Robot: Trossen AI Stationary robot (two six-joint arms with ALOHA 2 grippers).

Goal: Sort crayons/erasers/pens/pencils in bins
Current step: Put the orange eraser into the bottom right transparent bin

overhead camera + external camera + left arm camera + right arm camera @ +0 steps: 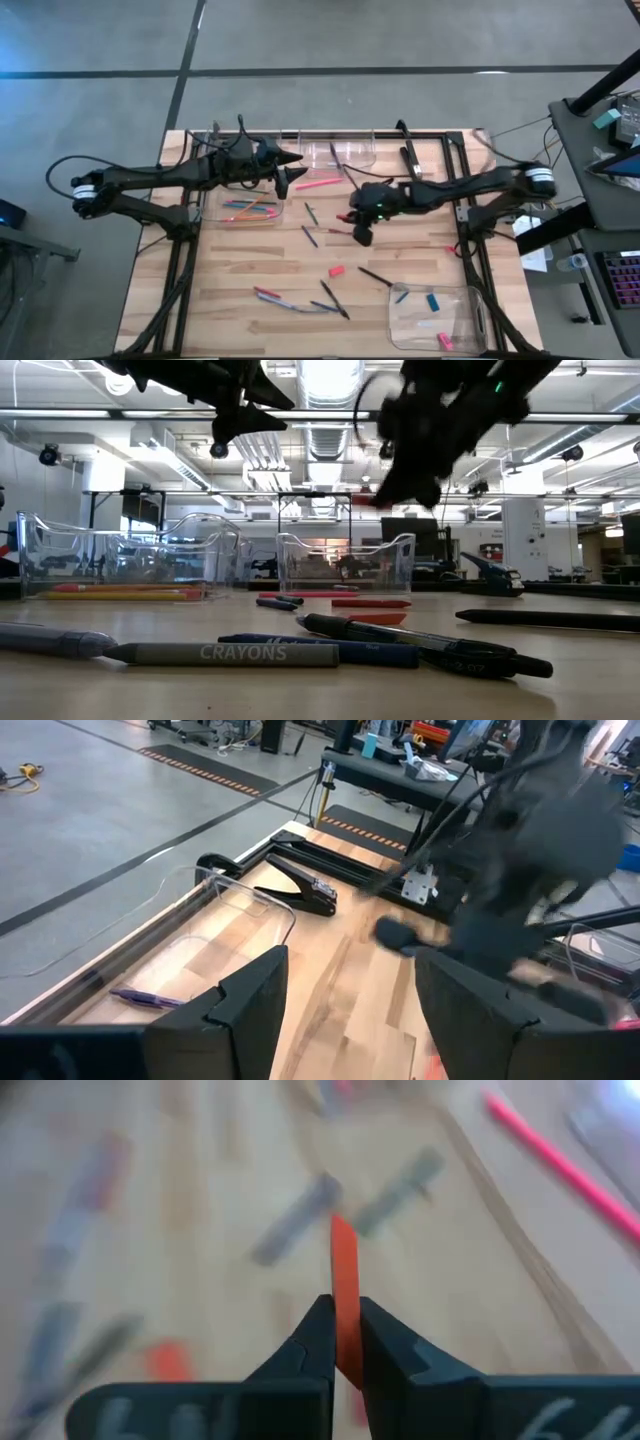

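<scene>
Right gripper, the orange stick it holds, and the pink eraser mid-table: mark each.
right gripper (345,1335), right wrist view, between fingertips
orange stick (343,1265), right wrist view, exposed shaft
pink eraser (336,270), high view, centre

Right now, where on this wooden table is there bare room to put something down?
Bare wood lies along the left edge, below the clear plastic bin of coloured sticks, and on the right between the right gripper and the clear bin holding erasers. The centre is crowded with scattered pens and crayons.
</scene>
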